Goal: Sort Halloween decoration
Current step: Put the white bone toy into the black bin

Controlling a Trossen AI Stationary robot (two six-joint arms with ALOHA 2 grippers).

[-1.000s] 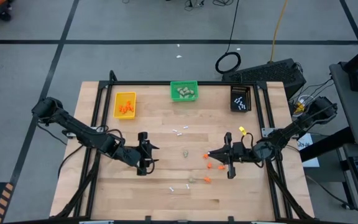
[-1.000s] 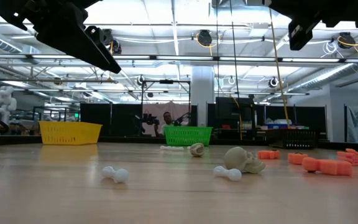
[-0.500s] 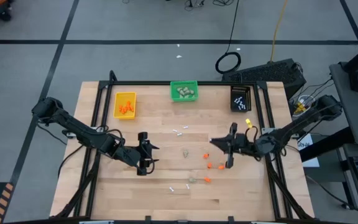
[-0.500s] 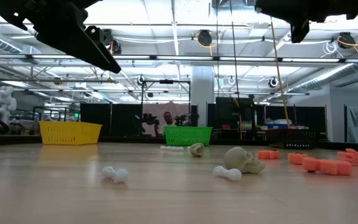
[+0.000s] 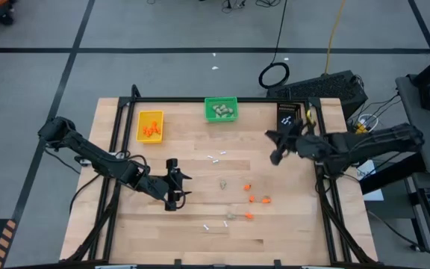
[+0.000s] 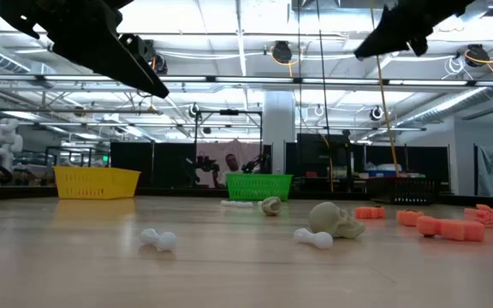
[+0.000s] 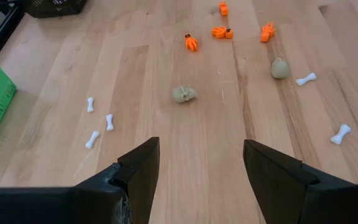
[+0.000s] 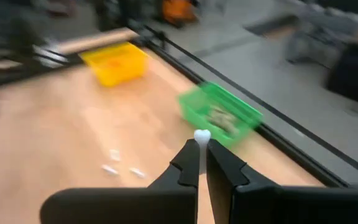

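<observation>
Right gripper (image 8: 202,163) is lifted over the far right part of the worktop (image 5: 192,239), near the black bin (image 5: 290,118), fingers pressed together pinching a small white bone (image 8: 202,138) that sticks out past the tips. Left gripper (image 7: 201,165) hovers over the left-centre of the worktop, fingers spread, nothing between them. Loose Halloween pieces lie mid-worktop: two beige skull lumps (image 7: 183,94), one ahead of the left gripper and another farther toward the right side (image 7: 280,68); a cluster of orange bits (image 5: 257,199) toward the right half; white bones scattered, three close together (image 7: 99,124) on the green-bin side and two more (image 7: 340,133) nearer the front edge. Yellow bin (image 5: 150,125) at the far left holds orange bits, green bin (image 5: 221,109) at far centre holds beige lumps, black bin at far right holds white sticks. In the low view the skull (image 6: 335,220) and a bone (image 6: 314,238) sit just beside each other, touching or not I can't tell; orange pieces (image 6: 450,228) off to the side.
</observation>
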